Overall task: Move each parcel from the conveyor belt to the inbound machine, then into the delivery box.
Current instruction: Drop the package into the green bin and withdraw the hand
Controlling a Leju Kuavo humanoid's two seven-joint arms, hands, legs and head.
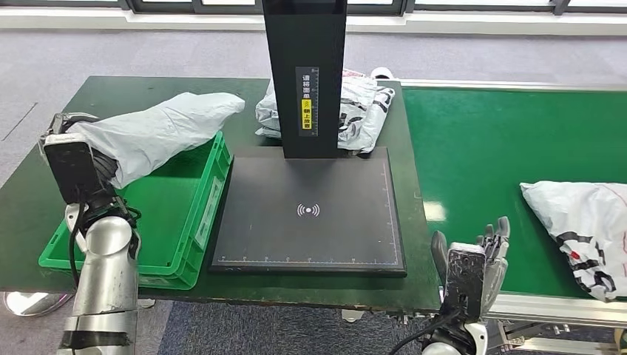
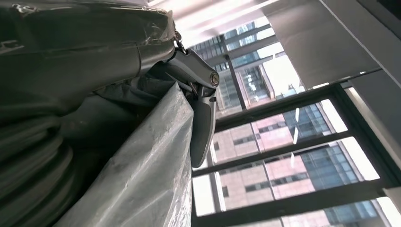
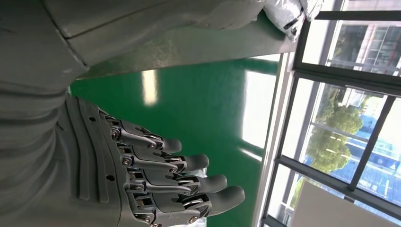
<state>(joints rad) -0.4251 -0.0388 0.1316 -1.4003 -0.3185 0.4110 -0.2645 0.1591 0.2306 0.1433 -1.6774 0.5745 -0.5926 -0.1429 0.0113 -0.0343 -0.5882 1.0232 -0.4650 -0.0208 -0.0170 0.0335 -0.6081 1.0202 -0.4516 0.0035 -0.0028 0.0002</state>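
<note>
Green felt runs the long conveyor belt (image 1: 480,148) off to the right, and on it, at the far right edge, lies the next white plastic parcel with black markings (image 1: 584,229), its length pointing back along the belt. Left of the belt sits the flat black inbound machine (image 1: 310,214) with its upright post, another white printed parcel (image 1: 362,107) lying behind that post. Further left is the green plastic delivery box (image 1: 200,222). Above it hangs the long grey plastic mailer bag (image 1: 159,129), its long axis slanting from the near left up toward the far right, one end over the box's far rim, gripped at its near end by the left hand (image 1: 81,137). By my reckoning, the drop is straight down, so release is the move. The left wrist view shows fingers (image 2: 203,123) clamped against the bag, hidden from the head view. Right hand (image 1: 484,255) waits spread and holding nothing, nearer the belt parcel; its wrist view confirms separated fingers (image 3: 189,177) above green belt.
</note>
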